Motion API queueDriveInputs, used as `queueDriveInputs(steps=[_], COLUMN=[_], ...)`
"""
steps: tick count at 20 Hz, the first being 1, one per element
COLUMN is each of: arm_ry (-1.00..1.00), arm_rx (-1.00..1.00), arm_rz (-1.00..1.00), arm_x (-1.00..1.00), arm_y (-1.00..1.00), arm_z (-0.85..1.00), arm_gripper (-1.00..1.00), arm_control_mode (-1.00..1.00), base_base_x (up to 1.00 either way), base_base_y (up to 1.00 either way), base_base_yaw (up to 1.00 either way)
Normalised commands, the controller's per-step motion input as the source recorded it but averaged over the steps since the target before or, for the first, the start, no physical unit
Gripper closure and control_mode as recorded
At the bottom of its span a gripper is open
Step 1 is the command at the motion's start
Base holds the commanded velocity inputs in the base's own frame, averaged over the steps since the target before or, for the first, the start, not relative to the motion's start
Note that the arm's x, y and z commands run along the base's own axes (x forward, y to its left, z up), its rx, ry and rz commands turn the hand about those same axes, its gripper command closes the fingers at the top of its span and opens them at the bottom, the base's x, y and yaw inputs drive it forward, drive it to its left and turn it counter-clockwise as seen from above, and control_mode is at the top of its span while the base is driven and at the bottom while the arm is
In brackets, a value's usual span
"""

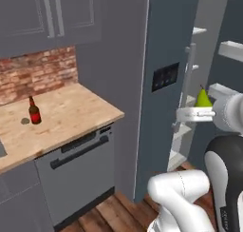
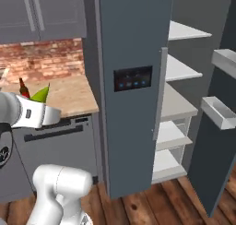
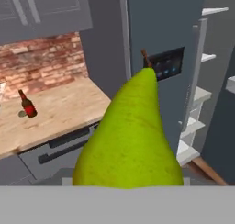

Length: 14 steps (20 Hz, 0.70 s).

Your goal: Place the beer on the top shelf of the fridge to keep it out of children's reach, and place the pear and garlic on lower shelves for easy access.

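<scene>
My gripper [image 1: 201,110] is shut on the pear [image 1: 203,99], a yellow-green fruit standing stem up in front of the fridge [image 1: 166,79]. In the hand view the pear [image 3: 133,136] looms large and hides the fingers. The beer [image 1: 34,111] stands upright on the wooden counter [image 1: 71,112] far to the left, with the small grey garlic [image 1: 25,121] just beside it. The fridge's right side is open. Its top shelf [image 2: 186,31] and the lower shelves [image 2: 180,71] are bare white slabs. From the right base view the pear [image 2: 40,94] sits above my gripper [image 2: 46,109].
The fridge's left door [image 2: 133,81] with the black panel is shut and stands between the counter and the shelves. The open right door [image 2: 221,113] carries white bins. A dishwasher [image 1: 76,164] sits under the counter, with grey cupboards [image 1: 47,12] above.
</scene>
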Motion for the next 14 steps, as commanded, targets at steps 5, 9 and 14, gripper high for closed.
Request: queueDriveInputs(steps=[5, 9, 14], arm_ry=[0.00, 0.00, 0.00], arm_rx=[0.00, 0.00, 0.00], arm_rz=[0.00, 0.00, 0.00], arm_x=[0.00, 0.00, 0.00], arm_y=[0.00, 0.00, 0.00], arm_z=[0.00, 0.00, 0.00], arm_gripper=[1.00, 1.00, 1.00], arm_control_mode=[1.00, 1.00, 1.00], base_base_x=[0.12, 0.43, 0.56], base_base_y=[-0.51, -0.72, -0.94], base_base_yaw=[-0.44, -0.21, -0.02])
